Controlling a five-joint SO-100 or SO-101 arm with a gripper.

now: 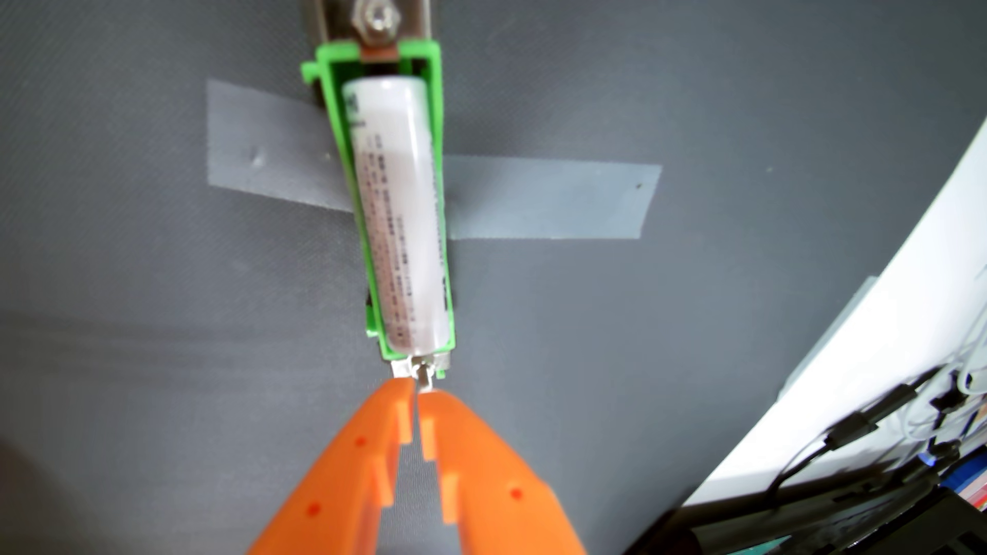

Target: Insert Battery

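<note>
Straight ahead, grey tape [277, 147] pins the green holder [442, 160] to the surface [133, 347]. The battery [398, 213] already lies inside it, along its length. Your hand [416, 392] sits just below the holder's near metal tab [422, 369], fingers almost pressed together, pinching nothing. Nudge gently along the axis; avoid bending that tab.

White battery [400, 213] with small printed text lies lengthwise inside green holder [441, 160], seated, running 12 to 6 o'clock; holder taped on grey bench [160, 347].
</note>
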